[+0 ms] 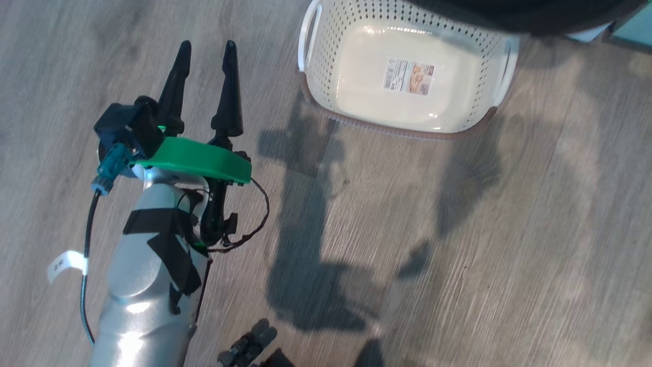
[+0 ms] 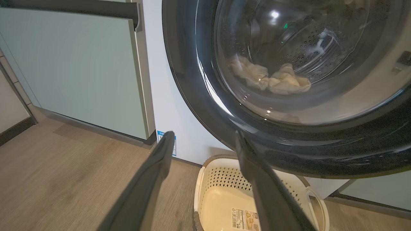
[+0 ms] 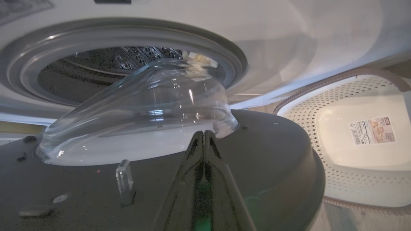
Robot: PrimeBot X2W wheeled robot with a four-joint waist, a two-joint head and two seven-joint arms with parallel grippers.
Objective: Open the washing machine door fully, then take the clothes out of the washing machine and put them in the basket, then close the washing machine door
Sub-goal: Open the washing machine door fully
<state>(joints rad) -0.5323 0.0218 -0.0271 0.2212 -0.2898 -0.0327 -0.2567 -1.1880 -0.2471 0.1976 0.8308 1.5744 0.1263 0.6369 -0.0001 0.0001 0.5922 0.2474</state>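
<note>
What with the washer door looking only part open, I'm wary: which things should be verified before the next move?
1. Round black-ringed glass washing machine door fully open: not ok; its bowl stands close before the mouth of the steel drum.
2. Pale yellow fabric clothes out: not ok; they lie in the drum.
3. Cream perforated plastic basket ready: ok; empty, on the grey wood floor.
4. Left end effector free: ok; open, holding nothing.
5. Right end effector touching the door: cannot tell; shut, at its inner face.
</note>
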